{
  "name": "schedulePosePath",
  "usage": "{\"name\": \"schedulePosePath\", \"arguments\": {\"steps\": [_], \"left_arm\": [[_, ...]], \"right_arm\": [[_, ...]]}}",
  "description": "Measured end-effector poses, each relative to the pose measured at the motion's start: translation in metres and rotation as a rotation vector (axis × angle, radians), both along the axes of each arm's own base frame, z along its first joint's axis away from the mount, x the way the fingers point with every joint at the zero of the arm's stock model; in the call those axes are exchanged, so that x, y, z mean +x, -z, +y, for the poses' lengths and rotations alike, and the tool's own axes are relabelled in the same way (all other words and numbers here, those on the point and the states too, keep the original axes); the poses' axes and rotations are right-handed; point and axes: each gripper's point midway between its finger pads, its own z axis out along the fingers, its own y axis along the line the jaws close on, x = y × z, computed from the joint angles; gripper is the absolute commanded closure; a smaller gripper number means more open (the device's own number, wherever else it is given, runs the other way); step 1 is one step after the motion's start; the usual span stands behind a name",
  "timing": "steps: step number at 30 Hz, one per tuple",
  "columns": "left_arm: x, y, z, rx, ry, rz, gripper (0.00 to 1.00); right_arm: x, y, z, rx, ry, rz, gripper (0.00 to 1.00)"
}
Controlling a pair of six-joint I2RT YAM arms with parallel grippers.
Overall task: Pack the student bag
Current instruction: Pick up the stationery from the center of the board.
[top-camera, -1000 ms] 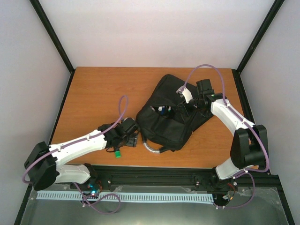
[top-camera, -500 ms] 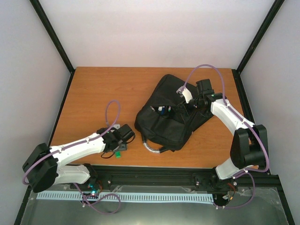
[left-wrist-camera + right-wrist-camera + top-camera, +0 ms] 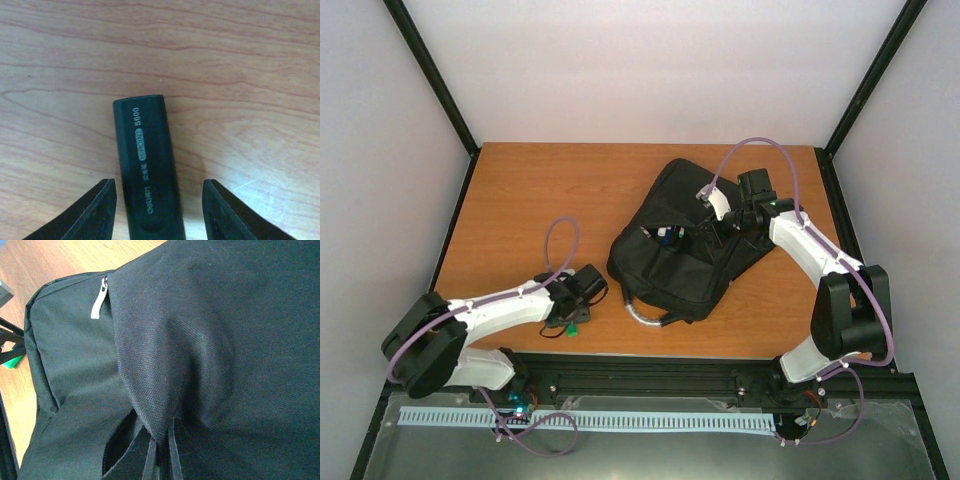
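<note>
The student bag (image 3: 685, 255), a large black backpack, lies right of the table's middle with its top opening held apart; small items (image 3: 665, 236) show inside. Its grey loop handle (image 3: 642, 315) points to the near edge. My right gripper (image 3: 708, 230) is shut on a fold of the bag's fabric (image 3: 150, 390) and holds it up; the jaws (image 3: 161, 442) pinch the cloth. My left gripper (image 3: 576, 312) is open, low over the table, with a dark marker (image 3: 145, 165) lying between its fingers (image 3: 159, 185), gaps on both sides.
The marker's green end (image 3: 573, 327) lies close to the table's near edge, by the black rail (image 3: 650, 365). A grey zip pull (image 3: 98, 302) shows on the bag. Bare wooden table (image 3: 540, 200) lies left of and behind the bag.
My left gripper has moved back from the bag, left and toward the near edge, and now sits down over the marker. The right gripper and the bag have not moved.
</note>
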Motion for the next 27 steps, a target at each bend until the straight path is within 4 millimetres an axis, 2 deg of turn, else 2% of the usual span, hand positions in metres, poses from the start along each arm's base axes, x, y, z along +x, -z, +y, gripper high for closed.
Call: {"name": "schedulePosePath", "arguments": {"steps": [8, 12, 14, 17, 18, 20, 23, 27], "left_arm": [[0.008, 0.008, -0.010, -0.023, 0.010, 0.005, 0.72], [0.014, 0.009, -0.022, -0.029, 0.093, 0.014, 0.80], [0.018, 0.009, -0.038, -0.028, 0.172, 0.026, 0.81], [0.023, 0.009, -0.080, -0.040, 0.328, 0.027, 0.80], [0.023, 0.009, -0.094, -0.048, 0.371, 0.023, 0.79], [0.021, 0.009, -0.109, -0.059, 0.419, 0.025, 0.74], [0.019, 0.010, -0.111, -0.064, 0.433, 0.030, 0.56], [0.017, 0.010, -0.118, -0.090, 0.452, 0.037, 0.47]], "right_arm": [[0.000, 0.000, 0.000, 0.000, 0.000, 0.000, 0.97], [0.000, 0.001, 0.000, 0.000, -0.001, 0.001, 0.97], [0.000, 0.002, 0.000, 0.000, -0.002, 0.005, 0.97], [0.000, 0.003, 0.000, 0.000, -0.004, 0.009, 0.97], [0.000, 0.004, 0.000, -0.001, -0.004, 0.011, 0.97], [0.000, 0.004, 0.000, -0.003, -0.002, 0.012, 0.97], [0.000, 0.004, 0.000, -0.004, -0.002, 0.011, 0.97], [0.000, 0.004, 0.000, -0.004, -0.002, 0.011, 0.97]]}}
